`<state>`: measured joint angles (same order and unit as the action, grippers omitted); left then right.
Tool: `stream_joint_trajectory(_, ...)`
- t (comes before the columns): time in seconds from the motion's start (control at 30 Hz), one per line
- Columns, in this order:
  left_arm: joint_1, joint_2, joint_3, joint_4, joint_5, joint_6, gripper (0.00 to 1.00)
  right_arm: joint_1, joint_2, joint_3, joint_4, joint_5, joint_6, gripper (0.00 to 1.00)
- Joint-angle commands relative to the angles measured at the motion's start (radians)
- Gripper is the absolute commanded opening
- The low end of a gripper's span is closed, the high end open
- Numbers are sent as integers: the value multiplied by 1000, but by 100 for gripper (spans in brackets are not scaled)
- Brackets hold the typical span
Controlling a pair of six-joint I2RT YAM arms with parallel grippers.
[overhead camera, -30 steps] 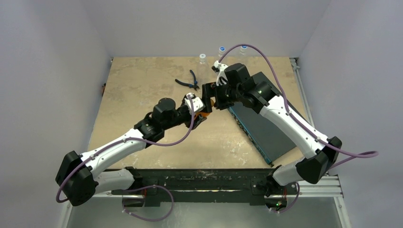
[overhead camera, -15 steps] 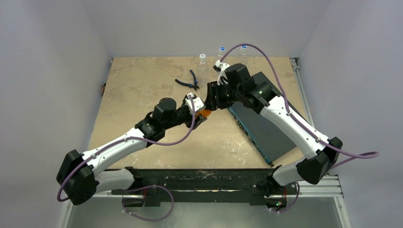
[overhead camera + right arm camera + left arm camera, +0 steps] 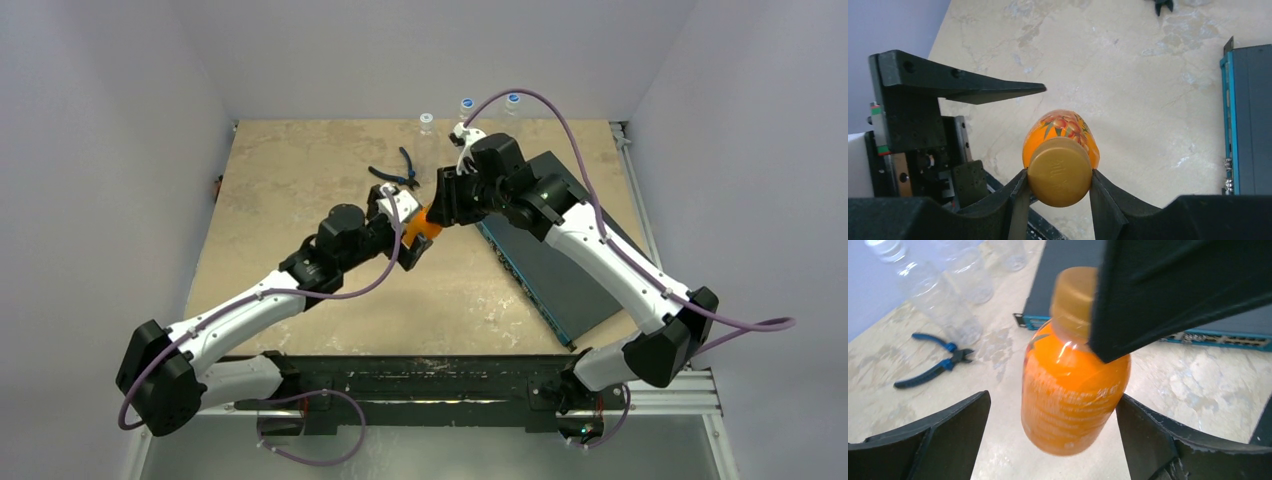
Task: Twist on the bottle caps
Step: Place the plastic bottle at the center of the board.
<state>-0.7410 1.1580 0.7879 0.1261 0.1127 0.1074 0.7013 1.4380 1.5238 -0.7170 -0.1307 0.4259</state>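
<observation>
So here's where we've got to: our right hand (image 3: 1059,176) is clamped on the brownish cap (image 3: 1074,290) of the orange bottle (image 3: 1073,400), one finger on each side, and the cap sits on the neck. The bottle is around mid-counter, tilted a bit, and looks lifted off the counter (image 3: 300,180), hanging from that pinch as far as we can tell. Our left hand (image 3: 1052,402) is wide open around the bottle's body, a finger on either side with a clear gap on one side only, so it's not gripping. Further back on the counter lie the blue-handled pliers (image 3: 933,365), and the clear bottles (image 3: 466,108) stand in a row at the far edge. A dark box (image 3: 560,270) lies on the right side, under our right arm.
</observation>
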Motion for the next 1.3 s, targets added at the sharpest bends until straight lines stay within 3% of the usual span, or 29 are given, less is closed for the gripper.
stream_joint_trajectory(0.0, 63, -38, 34, -23, -137, -98, 97, 2, 40, 52, 66, 121, -17, 14)
stream_joint_trajectory(0.4, 155, -26, 166, -292, -379, -156, 100, 1, 302, 90, 235, 417, -120, 12)
stream_joint_trajectory(0.83, 170, 30, 260, -363, -362, -232, 100, 1, 532, 175, 360, 535, -209, 12)
stream_joint_trajectory(1.03, 171, 54, 285, -382, -347, -241, 100, 1, 563, 183, 350, 528, -202, 25)
stream_joint_trajectory(1.27, 174, 88, 329, -419, -325, -259, 100, 1, 578, 182, 336, 511, -186, 51)
